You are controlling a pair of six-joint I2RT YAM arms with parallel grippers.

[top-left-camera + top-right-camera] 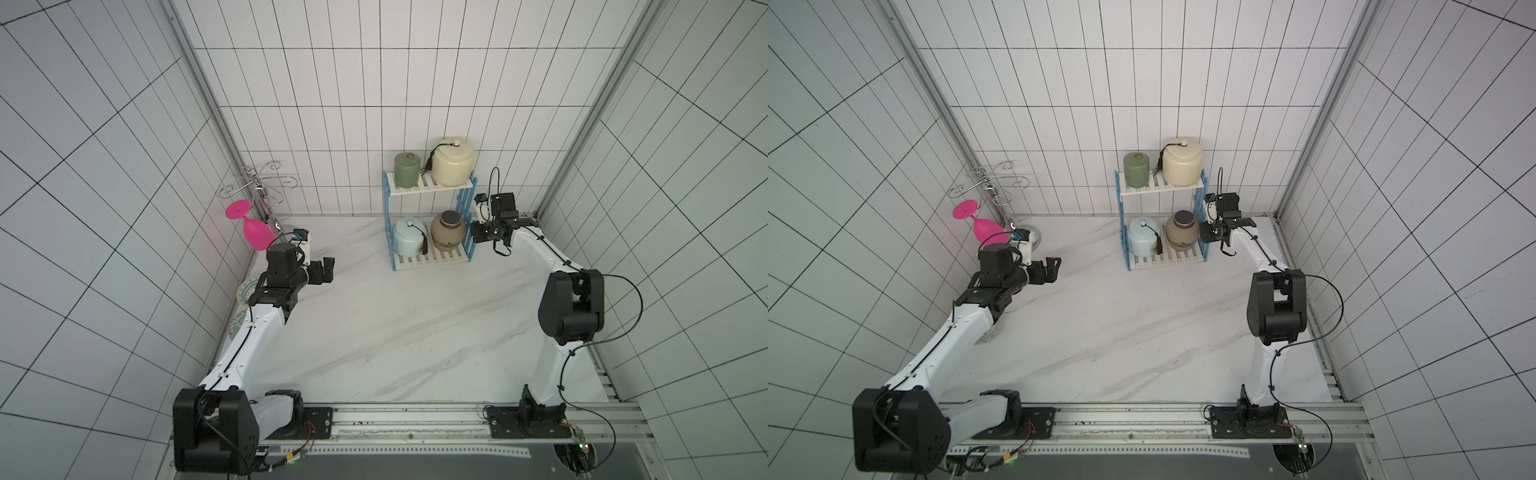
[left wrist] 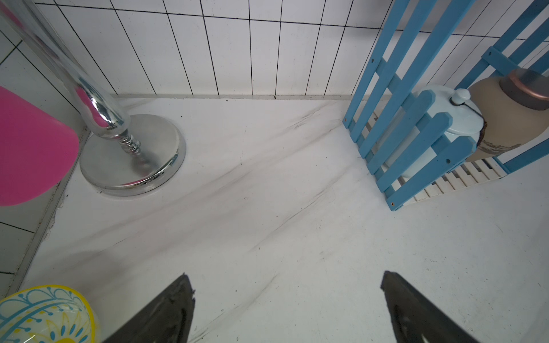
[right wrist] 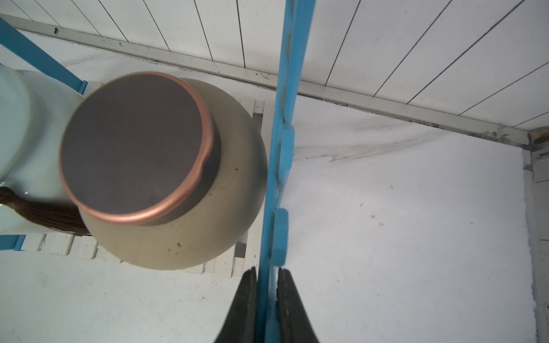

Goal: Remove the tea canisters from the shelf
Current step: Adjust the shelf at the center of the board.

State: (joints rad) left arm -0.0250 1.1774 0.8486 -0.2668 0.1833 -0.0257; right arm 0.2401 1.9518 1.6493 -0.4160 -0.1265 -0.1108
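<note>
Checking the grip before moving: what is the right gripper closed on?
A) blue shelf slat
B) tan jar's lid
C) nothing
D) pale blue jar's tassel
A: the right wrist view shows the right gripper pinching a blue shelf slat, the tan jar beside it not gripped.

Shelf, two tiers. Right gripper at its blue side slats.
- Tan canister: just beside that gripper.
- Pale blue canister: beyond the tan.
- Green canister, cream canister: tier above that gripper.

Left gripper: jaws apart, well clear of shelf.
</note>
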